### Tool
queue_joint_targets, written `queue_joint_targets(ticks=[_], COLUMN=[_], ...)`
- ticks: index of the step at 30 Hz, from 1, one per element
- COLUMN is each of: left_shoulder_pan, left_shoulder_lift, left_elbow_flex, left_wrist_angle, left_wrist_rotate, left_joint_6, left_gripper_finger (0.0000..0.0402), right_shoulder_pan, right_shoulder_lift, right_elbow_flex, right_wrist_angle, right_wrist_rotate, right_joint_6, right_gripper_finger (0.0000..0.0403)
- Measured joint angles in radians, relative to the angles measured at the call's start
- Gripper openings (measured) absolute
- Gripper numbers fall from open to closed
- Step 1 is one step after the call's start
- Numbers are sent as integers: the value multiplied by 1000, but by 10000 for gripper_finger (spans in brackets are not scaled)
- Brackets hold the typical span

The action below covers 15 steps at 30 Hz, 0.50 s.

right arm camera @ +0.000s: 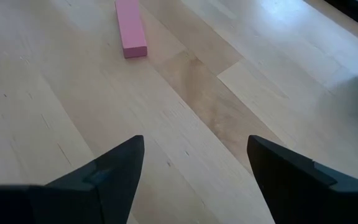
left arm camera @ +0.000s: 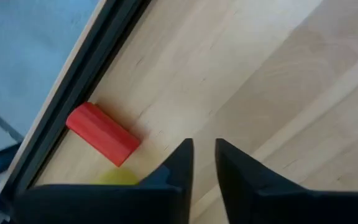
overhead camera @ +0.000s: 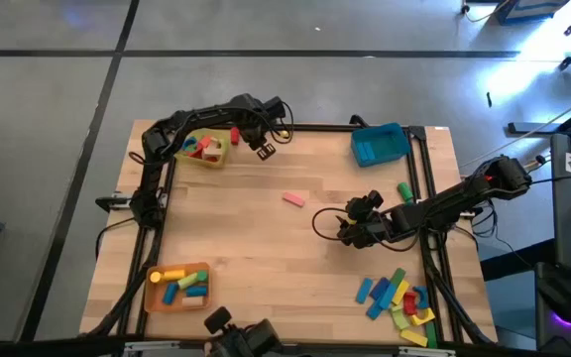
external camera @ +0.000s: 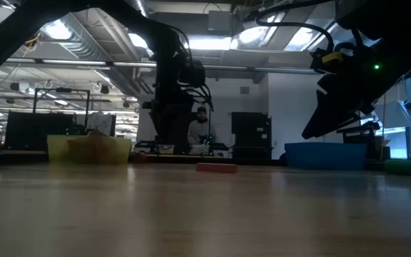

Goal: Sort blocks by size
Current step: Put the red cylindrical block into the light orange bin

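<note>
My left gripper (overhead camera: 264, 149) hangs above the table's far left part, fingers pointing steeply down, a narrow gap (left arm camera: 204, 149) between them and nothing in it. Just beside it a red cylinder block (left arm camera: 102, 134) lies on its side by the far rail, next to the yellow tray (overhead camera: 204, 149) that holds several blocks. A pink bar (overhead camera: 293, 199) lies flat mid-table. My right gripper (overhead camera: 350, 223) waits open right of centre, the pink bar (right arm camera: 131, 28) ahead of it. A pile of blocks (overhead camera: 399, 297) lies at the near right.
A blue tray (overhead camera: 380, 144) stands at the far right, an orange tray (overhead camera: 176, 286) with several blocks at the near left. A green block (overhead camera: 405, 190) lies near the right rail. Bare wood stretches between the grippers. A person (external camera: 200, 132) sits beyond the far edge.
</note>
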Motion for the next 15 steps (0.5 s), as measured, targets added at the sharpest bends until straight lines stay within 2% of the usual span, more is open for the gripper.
queue_joint_targets(ticks=[8,15], left_shoulder_pan=[49,79], left_shoulder_lift=[0,0], left_elbow_flex=[0,0], left_wrist_angle=[-31,-19], left_wrist_rotate=[-3,-29], left_joint_6=[-107,-158], left_gripper_finger=[148,161], right_shoulder_pan=[0,0], right_shoulder_lift=[4,15], right_elbow_flex=[0,0], right_wrist_angle=[1,2], right_wrist_rotate=[2,3], right_joint_6=[-3,-10], right_gripper_finger=[289,289])
